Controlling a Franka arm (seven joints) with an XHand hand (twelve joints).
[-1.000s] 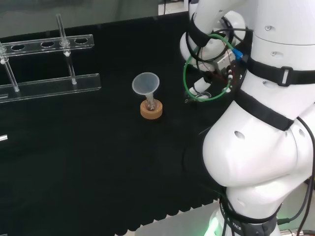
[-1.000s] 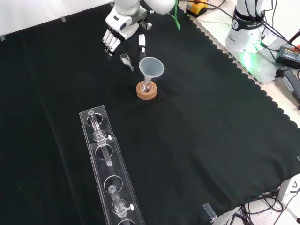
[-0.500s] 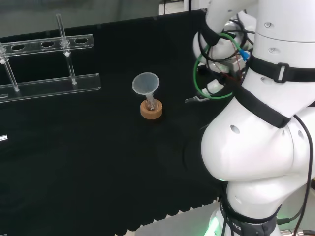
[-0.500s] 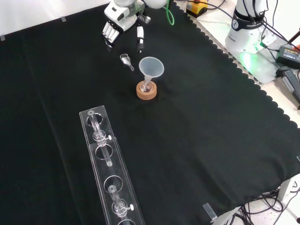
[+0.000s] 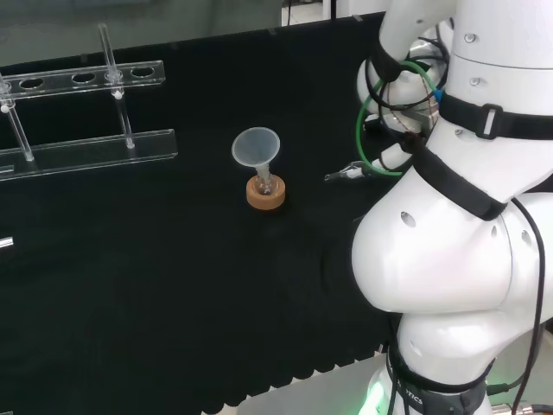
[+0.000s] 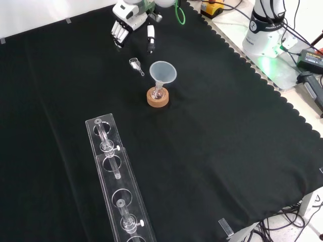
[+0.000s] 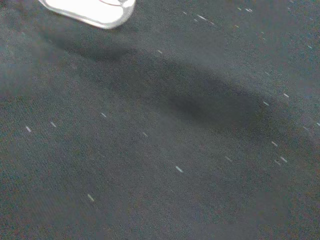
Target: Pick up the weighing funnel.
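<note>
The weighing funnel (image 6: 135, 64), a small clear scoop with a short stem, lies on the black cloth just left of the big funnel in the front view. In the head view the weighing funnel (image 5: 346, 172) shows as a thin clear piece beside the arm's white links. My hand (image 6: 127, 22) hangs above the cloth at the top of the front view, beyond the weighing funnel and apart from it. Its fingers (image 6: 118, 36) point down, partly curled and side by side, with nothing between them and the thumb (image 6: 150, 39). A blurred white part of the hand (image 7: 95, 10) shows in the wrist view.
The big funnel (image 6: 162, 73) stands mouth up in a small flask on a cork ring (image 6: 157, 97), close to the weighing funnel. A clear rack (image 6: 118, 189) with glass tubes lies nearer the front view's bottom; the rack (image 5: 82, 112) is at the head view's left.
The hand has drawn away from the weighing funnel, toward the top of the front view. The weighing funnel has stayed on the cloth.
</note>
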